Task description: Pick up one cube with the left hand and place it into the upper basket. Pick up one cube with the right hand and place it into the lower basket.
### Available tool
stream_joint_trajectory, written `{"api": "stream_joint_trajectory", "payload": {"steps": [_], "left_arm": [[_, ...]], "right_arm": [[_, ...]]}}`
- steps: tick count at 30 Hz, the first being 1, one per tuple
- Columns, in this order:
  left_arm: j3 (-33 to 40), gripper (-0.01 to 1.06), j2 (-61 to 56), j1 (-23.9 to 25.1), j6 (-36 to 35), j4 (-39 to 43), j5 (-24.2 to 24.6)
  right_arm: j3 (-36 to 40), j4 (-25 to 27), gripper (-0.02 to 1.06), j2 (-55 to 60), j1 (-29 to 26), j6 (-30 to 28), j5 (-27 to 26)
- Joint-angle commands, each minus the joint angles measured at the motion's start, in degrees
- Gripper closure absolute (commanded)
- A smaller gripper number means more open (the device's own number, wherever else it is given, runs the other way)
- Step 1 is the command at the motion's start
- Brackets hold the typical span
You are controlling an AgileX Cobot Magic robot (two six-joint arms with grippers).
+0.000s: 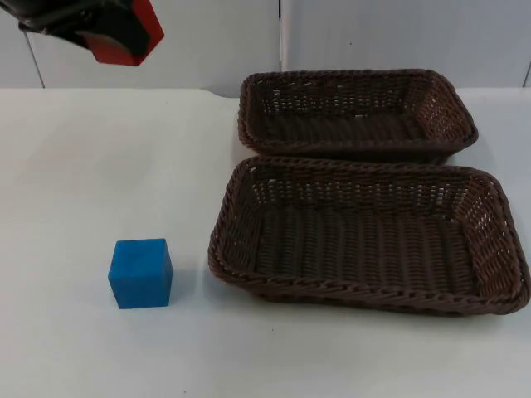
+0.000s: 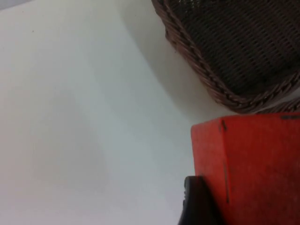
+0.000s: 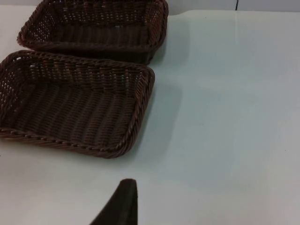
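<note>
My left gripper [image 1: 112, 33] hangs high over the table's far left, shut on a red cube [image 1: 131, 35]. In the left wrist view the red cube [image 2: 253, 164] sits against a black fingertip [image 2: 194, 206], with a brown basket corner [image 2: 206, 79] beyond it. A blue cube [image 1: 140, 273] rests on the table at the front left, just left of the lower basket [image 1: 365, 292]. The upper basket [image 1: 348, 77] lies behind it. Both baskets hold nothing. The right gripper [image 3: 123, 201] waits above bare table to the right of the lower basket [image 3: 140, 108] and upper basket [image 3: 93, 46].
The white table top [image 1: 75, 166] spreads open to the left of the baskets. The two wicker baskets sit close together, nearly touching. A grey partition wall [image 1: 207, 41] closes the far side.
</note>
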Motion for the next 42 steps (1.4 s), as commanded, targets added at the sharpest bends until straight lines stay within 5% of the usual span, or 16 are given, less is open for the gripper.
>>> {"api": "stream_joint_trajectory", "payload": {"steps": [1,34,42], "left_arm": [[-0.2,1.05,-0.9,-0.2,-0.5,-0.8,0.5],[-0.2,1.05,0.5,-0.5,-0.5,-6.2,-0.5],[-0.2,1.05,2.3,-3.5,-0.5,-6.6,-5.9]], "right_arm": [[0.2,-0.1,-0.01,-0.2,-0.4,-0.1,-0.4],[0.2,-0.1,-0.01,-0.2,-0.4,-0.1,-0.4],[0.2,-0.1,-0.01,-0.2,-0.4,-0.1,-0.4]]}}
